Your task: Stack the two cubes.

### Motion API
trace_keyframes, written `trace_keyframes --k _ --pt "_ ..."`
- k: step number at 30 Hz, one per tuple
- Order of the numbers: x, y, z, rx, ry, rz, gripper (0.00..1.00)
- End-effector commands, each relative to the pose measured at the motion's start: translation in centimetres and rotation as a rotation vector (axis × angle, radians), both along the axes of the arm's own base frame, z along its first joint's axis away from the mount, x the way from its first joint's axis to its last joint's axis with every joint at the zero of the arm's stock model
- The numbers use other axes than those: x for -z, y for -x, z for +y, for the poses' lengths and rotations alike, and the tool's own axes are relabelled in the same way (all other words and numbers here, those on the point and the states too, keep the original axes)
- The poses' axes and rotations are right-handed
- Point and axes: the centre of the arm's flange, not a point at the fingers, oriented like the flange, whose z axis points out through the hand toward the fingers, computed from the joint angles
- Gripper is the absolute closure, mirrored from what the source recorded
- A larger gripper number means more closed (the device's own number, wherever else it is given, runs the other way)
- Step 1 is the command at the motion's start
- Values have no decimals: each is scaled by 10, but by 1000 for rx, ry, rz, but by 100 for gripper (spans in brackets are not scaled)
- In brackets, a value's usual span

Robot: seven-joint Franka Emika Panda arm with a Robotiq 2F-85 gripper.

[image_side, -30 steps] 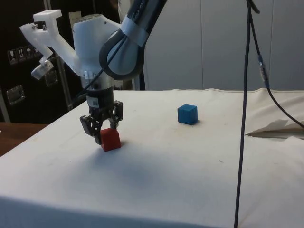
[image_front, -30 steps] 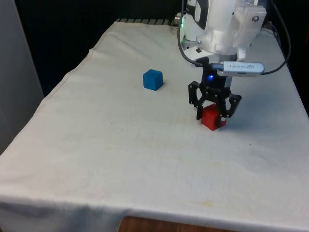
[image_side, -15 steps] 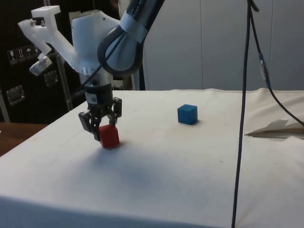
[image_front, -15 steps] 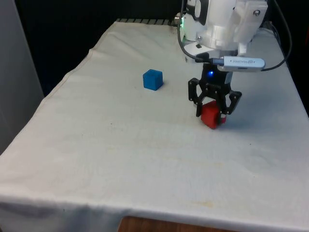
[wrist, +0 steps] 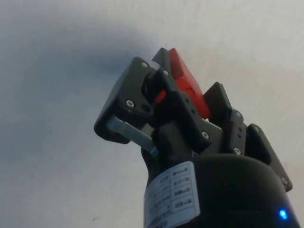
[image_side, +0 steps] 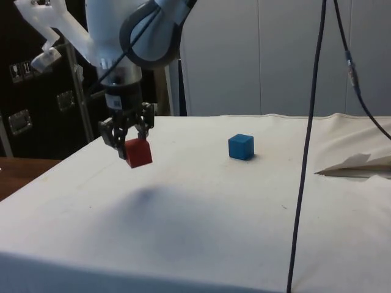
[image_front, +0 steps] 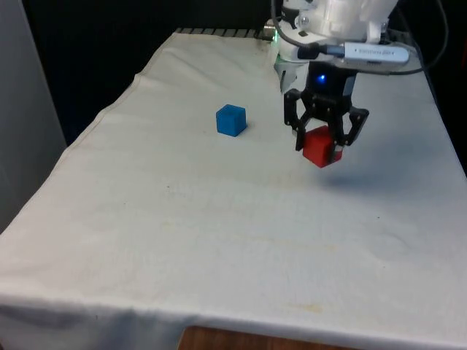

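Note:
My gripper [image_front: 322,144] is shut on a red cube [image_front: 319,149], which hangs clear of the white cloth with its shadow on the cloth below. From the side, the gripper [image_side: 130,145] holds the red cube [image_side: 138,153] well above the table. In the wrist view the fingers [wrist: 142,90] clamp the red cube [wrist: 187,88] from both sides. A blue cube [image_front: 231,120] rests on the cloth, apart from the gripper towards the front view's left. In the side view the blue cube [image_side: 241,147] sits farther along the table.
The white cloth [image_front: 182,233] covers the table, with a rumpled fold [image_side: 354,165] at one edge. A dark cable [image_side: 308,146] hangs down in front of the side camera.
The gripper has risen with the red cube in it. The cube has left the cloth and now hangs in the air. The blue cube has not moved.

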Motion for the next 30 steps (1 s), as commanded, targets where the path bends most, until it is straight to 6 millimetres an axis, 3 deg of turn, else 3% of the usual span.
trace_keyframes --k 1,13,30 --pt "-7 3 1 -7 3 -1 87" --pt "-36 18 -5 -30 18 1 87" --pt "-47 52 -21 -78 23 5 87"
